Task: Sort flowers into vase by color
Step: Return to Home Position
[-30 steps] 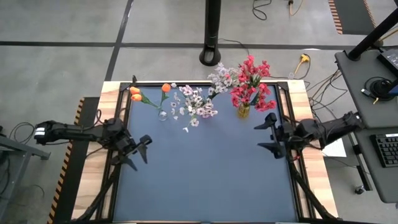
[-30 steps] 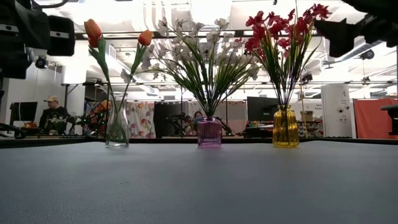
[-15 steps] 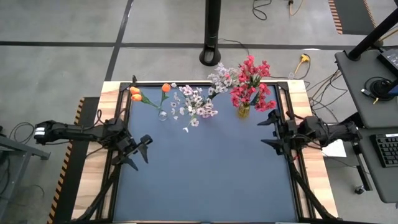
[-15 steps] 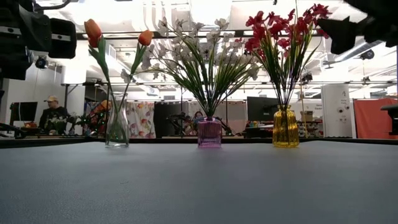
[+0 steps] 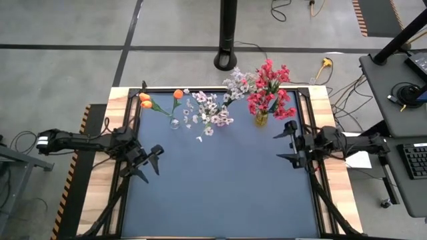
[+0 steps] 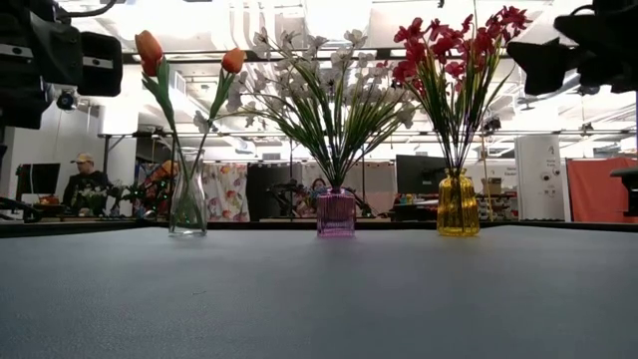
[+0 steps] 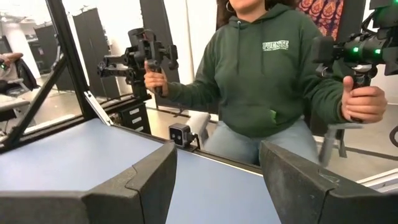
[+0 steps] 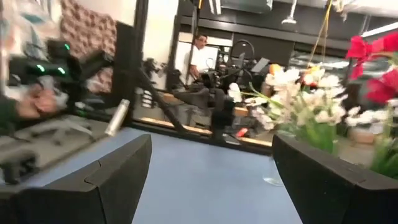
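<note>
Bright, even overhead light; faint shadows; backlight glare in low view.

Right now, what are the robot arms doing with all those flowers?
Nobody is holding a flower. The orange tulips stand in the clear vase, the white flowers in the pink vase and the red flowers in the yellow vase, in a row along the back of the table. The left end effector and the right end effector are both open and empty, raised above the table's sides.
</note>
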Tool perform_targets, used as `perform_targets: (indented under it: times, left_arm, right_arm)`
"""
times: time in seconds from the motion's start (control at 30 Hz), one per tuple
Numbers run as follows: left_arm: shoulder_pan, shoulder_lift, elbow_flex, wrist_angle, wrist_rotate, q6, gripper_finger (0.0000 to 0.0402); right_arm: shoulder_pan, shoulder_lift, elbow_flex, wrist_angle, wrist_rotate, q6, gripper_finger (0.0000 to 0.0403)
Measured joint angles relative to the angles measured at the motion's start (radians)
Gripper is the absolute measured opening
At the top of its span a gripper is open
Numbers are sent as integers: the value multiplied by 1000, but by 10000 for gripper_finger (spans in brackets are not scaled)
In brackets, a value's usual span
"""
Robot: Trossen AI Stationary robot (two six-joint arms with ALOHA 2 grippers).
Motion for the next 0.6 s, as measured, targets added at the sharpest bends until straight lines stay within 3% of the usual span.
perform_targets:
  times: [0.2, 0.6]
  left_arm:
    - [0, 4, 0, -10, 0, -2, 212]
    - [-1, 5, 1, 1, 0, -93, 212]
  right_arm:
    - [0, 4, 0, 7, 140, 16, 325]
    - [0, 13, 0, 4, 152, 113, 325]
